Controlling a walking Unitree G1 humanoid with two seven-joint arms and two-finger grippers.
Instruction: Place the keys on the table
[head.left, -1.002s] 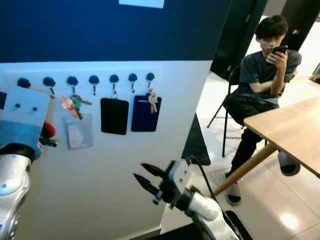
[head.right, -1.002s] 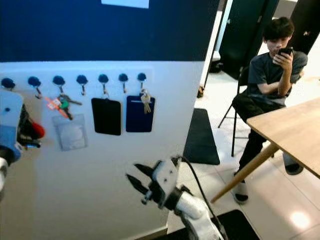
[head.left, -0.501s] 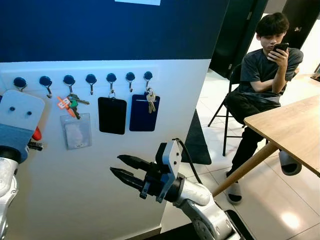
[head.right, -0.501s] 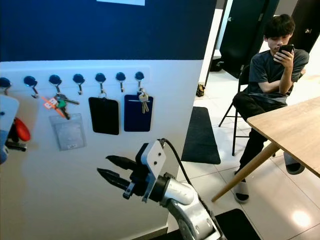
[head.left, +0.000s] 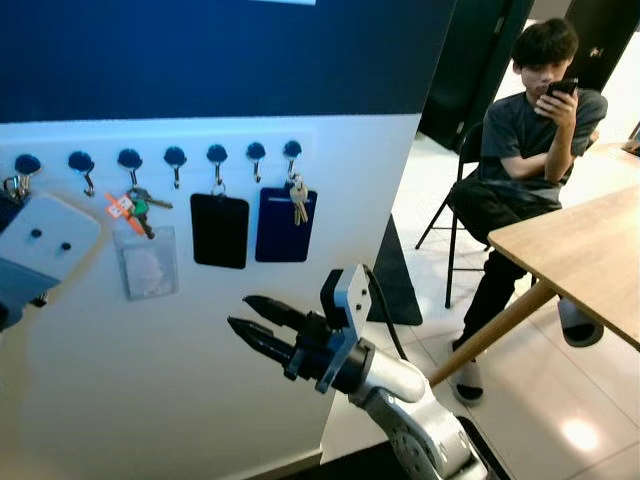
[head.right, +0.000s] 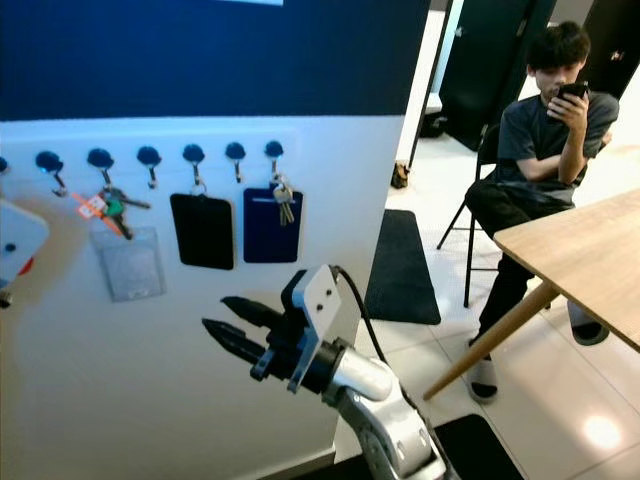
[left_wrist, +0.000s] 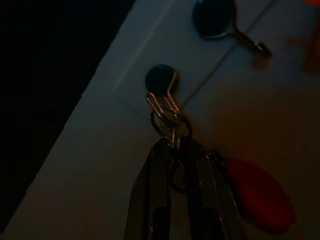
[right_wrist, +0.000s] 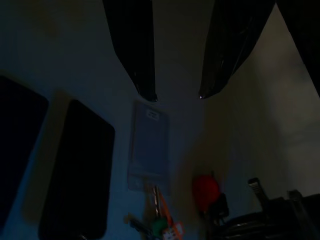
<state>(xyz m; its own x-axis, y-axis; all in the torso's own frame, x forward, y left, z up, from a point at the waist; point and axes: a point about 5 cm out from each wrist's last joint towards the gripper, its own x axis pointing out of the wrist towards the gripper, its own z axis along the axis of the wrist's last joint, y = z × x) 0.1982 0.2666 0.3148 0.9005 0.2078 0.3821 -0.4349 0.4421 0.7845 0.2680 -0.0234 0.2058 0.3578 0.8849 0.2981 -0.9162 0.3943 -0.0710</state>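
A bunch of keys on a ring (left_wrist: 171, 124) with a red fob (left_wrist: 257, 194) hangs from a round blue hook (left_wrist: 161, 80) at the left end of the white wall rack (head.left: 160, 145). My left gripper (left_wrist: 173, 145) is shut on that ring just below the hook; its grey wrist block (head.left: 40, 250) covers the keys in the eye views. My right gripper (head.left: 238, 311) stands open in the air in front of the wall, below the rack, holding nothing. The wooden table (head.left: 580, 260) stands at the right.
Other hooks carry keys with orange and green tags (head.left: 135, 208), a clear badge holder (head.left: 148, 265), a black card (head.left: 218, 230) and a blue card (head.left: 285, 225) with keys. A person (head.left: 530, 150) sits on a chair by the table, holding a phone. A dark mat (head.left: 392, 280) lies on the tiled floor.
My right gripper has swung up and left toward the wall and stayed open. My left wrist has shifted so that it now covers the red fob. The view has shifted slightly.
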